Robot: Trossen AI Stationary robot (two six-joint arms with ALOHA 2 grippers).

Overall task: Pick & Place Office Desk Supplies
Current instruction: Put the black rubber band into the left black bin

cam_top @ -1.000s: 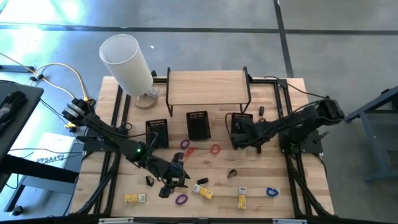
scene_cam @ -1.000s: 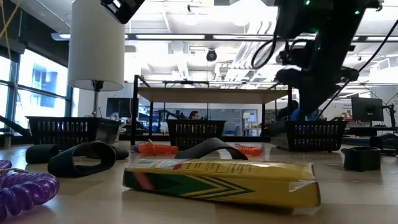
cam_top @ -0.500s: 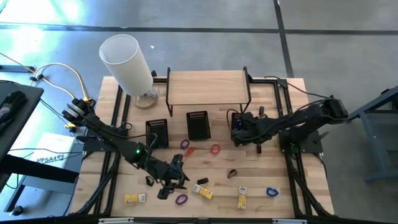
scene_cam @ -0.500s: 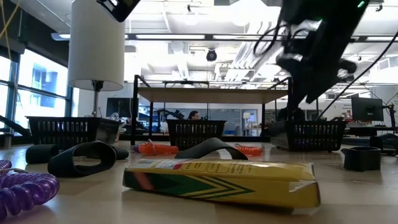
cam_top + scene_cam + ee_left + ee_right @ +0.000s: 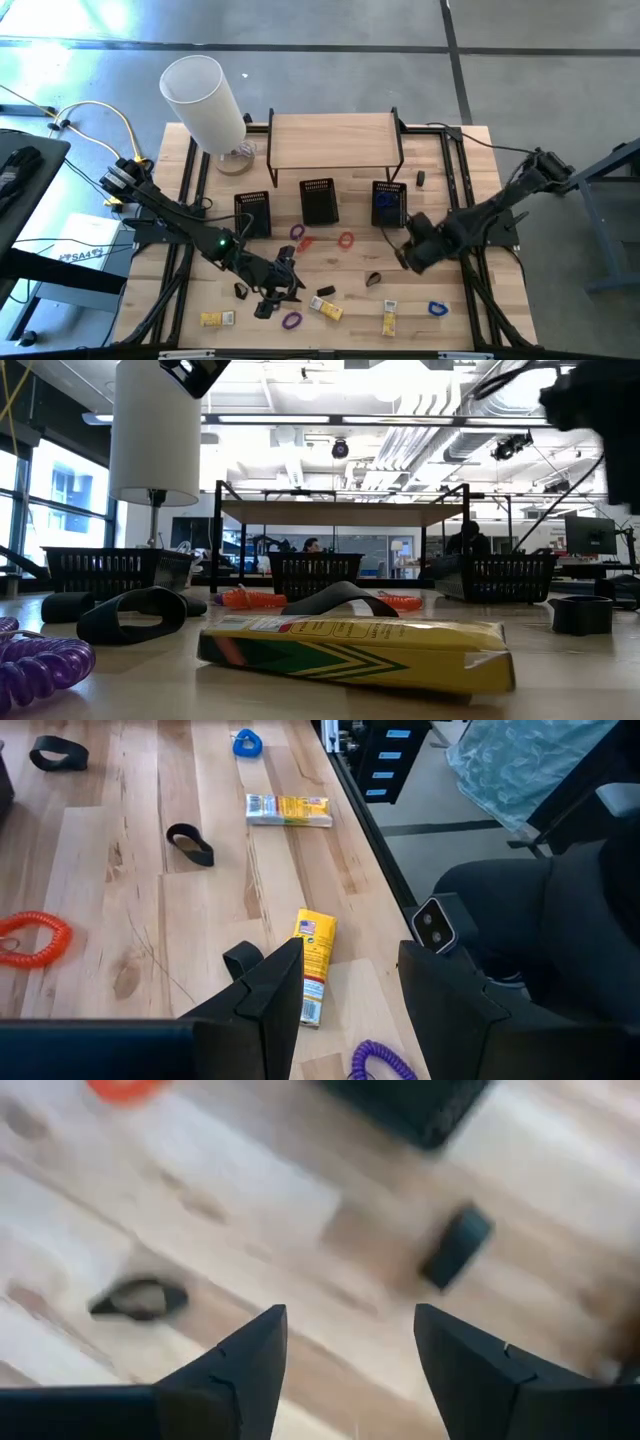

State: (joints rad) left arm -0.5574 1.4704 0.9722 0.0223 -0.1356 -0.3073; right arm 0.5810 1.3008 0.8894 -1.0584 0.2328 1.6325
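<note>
The office desk supplies lie scattered on the wooden table (image 5: 470, 160): purple loops (image 5: 297, 232) (image 5: 291, 321), red-orange loops (image 5: 345, 240), a blue loop (image 5: 436, 308), black bands (image 5: 373, 279) and yellow blocks (image 5: 325, 308) (image 5: 389, 318). My left gripper (image 5: 283, 283) hovers open over the near left part. In its wrist view a yellow block (image 5: 315, 965) lies on the table beyond its fingers (image 5: 345, 955). My right gripper (image 5: 408, 258) hangs open over the table in front of the right basket (image 5: 388, 203). Nothing is between its fingers (image 5: 350, 1325).
Three black mesh baskets (image 5: 252, 212) (image 5: 318, 200) stand in a row before a wooden shelf (image 5: 335, 140); the right one holds a blue item. A tall white cylinder (image 5: 205, 100) stands at the far left. A black band (image 5: 140, 1297) lies below my right gripper.
My right gripper has drawn back from above the right basket toward the table's near edge and a little right, fast enough to blur. A blue item now shows inside that basket.
</note>
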